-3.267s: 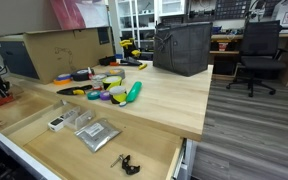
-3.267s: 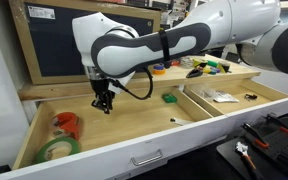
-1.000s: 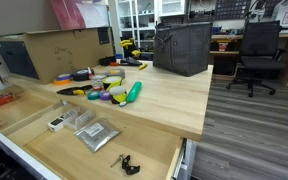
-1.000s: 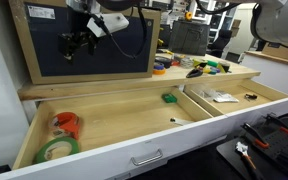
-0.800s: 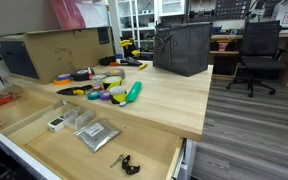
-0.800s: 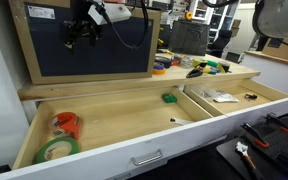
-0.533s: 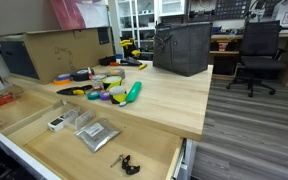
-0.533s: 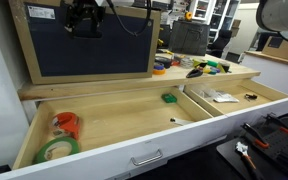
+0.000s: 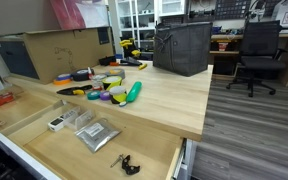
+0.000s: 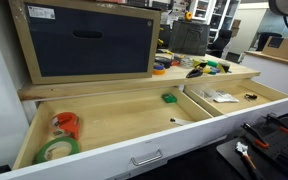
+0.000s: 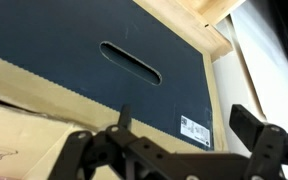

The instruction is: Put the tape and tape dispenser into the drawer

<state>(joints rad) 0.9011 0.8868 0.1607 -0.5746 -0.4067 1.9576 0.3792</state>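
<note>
Gripper (image 11: 181, 135): in the wrist view the fingers are seen spread apart with nothing between them. It is aimed at the dark panel of the cardboard box (image 11: 104, 60), near the handle slot. It is judged to be held clear of the work, with no grasp in hand. It is not seen in either exterior view.

Tape dispenser (image 10: 67, 124): laid in the drawer (image 10: 164, 142), in the compartment at lower left of the frame. The green tape roll (image 10: 54, 150) is just in front of it, touching or nearly so. Both are judged as stowed, so the task looks done.

A small green item (image 10: 169, 98) is seen at the rear of the same compartment. Packets (image 10: 222, 96) are seen past the divider.

Surface: a pale wood desk top (image 9: 169, 105) carrying loose rolls, a long green object (image 9: 134, 92) and a black bag (image 9: 181, 48).

Room: a workshop-style office with an office chair (image 9: 256, 55), grey plank flooring and shelving at the back.
</note>
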